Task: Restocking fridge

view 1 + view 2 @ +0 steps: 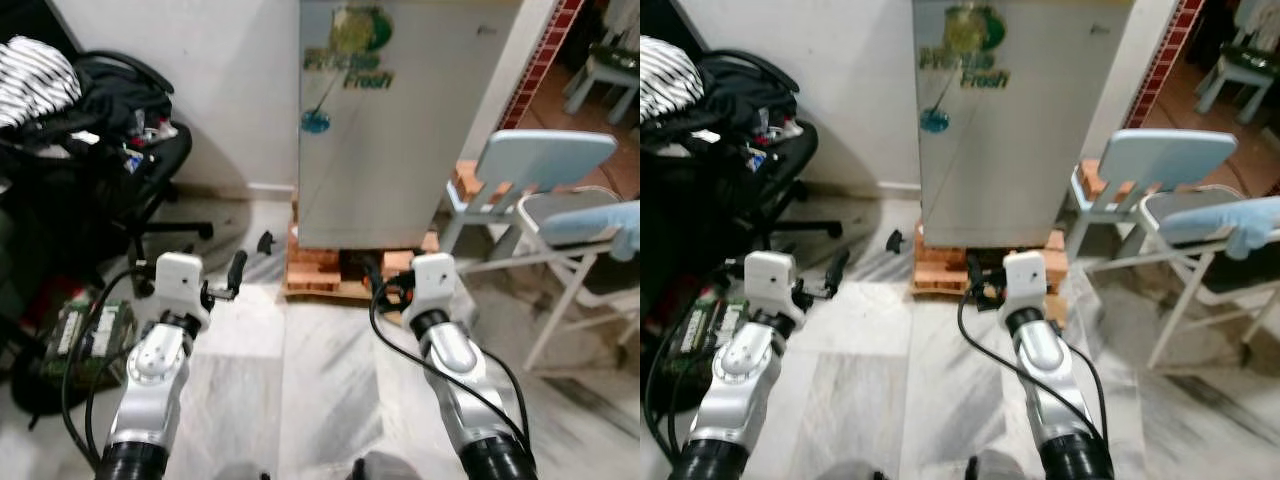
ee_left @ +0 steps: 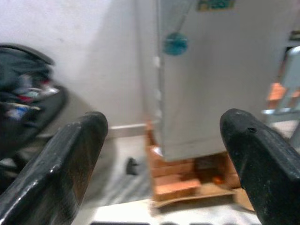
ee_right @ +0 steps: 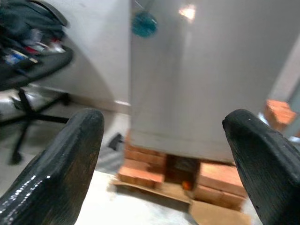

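Observation:
A silver fridge with a green "Fresh" sticker stands against the wall straight ahead, its door shut, raised on a stack of bricks. Both arms reach forward over the marble floor, short of the fridge. My left gripper is open with nothing between its fingers and points at the fridge's left edge. My right gripper is also open and empty, facing the lower part of the door. In the left eye view the left gripper hangs over the floor to the left of the bricks and the right gripper just before them.
A black office chair piled with clothes stands at the left, with a box on the floor below it. A light blue chair and a white frame with a blue cloth crowd the fridge's right side. A small black object lies near the bricks.

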Motion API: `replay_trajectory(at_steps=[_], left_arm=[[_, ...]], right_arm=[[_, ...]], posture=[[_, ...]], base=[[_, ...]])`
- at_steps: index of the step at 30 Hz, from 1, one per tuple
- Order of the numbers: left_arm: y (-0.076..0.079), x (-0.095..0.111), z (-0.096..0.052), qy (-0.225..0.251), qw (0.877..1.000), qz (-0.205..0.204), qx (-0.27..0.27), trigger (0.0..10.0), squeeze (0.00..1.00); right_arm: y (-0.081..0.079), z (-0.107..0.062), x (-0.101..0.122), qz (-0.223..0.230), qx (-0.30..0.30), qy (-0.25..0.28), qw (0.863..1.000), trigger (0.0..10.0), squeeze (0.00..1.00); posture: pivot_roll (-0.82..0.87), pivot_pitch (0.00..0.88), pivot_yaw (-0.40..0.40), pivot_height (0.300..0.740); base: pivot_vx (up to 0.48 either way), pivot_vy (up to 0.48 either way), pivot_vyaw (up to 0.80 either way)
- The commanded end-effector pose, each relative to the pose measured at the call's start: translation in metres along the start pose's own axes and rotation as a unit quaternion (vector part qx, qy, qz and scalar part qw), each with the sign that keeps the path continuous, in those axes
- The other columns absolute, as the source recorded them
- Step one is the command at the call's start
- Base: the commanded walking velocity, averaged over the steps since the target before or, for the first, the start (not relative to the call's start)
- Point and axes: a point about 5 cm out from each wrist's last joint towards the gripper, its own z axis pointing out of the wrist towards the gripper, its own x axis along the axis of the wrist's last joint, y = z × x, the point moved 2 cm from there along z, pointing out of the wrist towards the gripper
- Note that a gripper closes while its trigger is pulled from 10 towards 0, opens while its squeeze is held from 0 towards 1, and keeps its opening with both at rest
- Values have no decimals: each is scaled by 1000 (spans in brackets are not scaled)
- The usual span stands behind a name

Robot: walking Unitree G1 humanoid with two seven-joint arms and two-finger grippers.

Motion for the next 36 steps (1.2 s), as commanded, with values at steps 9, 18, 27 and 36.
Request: replay_trajectory(at_steps=[9,18,27,36], left_arm=[[-3,0,-1,-5,1000,-6,6,10000,0],[-2,1,0,1,1000,5,4,10000,0],[-4,0,1,-5,1000,-3,13,10000,0],[-8,1,0,-6,1000,8,16,10000,0]], right_arm=[[4,2,13,18,0,28,999,10000,0],[4,2,15,19,6,30,999,10000,0],[1,5,19,24,10,37,999,10000,0],[1,5,19,23,10,38,999,10000,0]], posture=[[-9,0,-14,740],[-9,0,-17,740],[1,0,-20,740],[3,0,-11,740]], base=[[364,312,-343],[327,351,-800],[314,363,-575],[289,383,-342]])
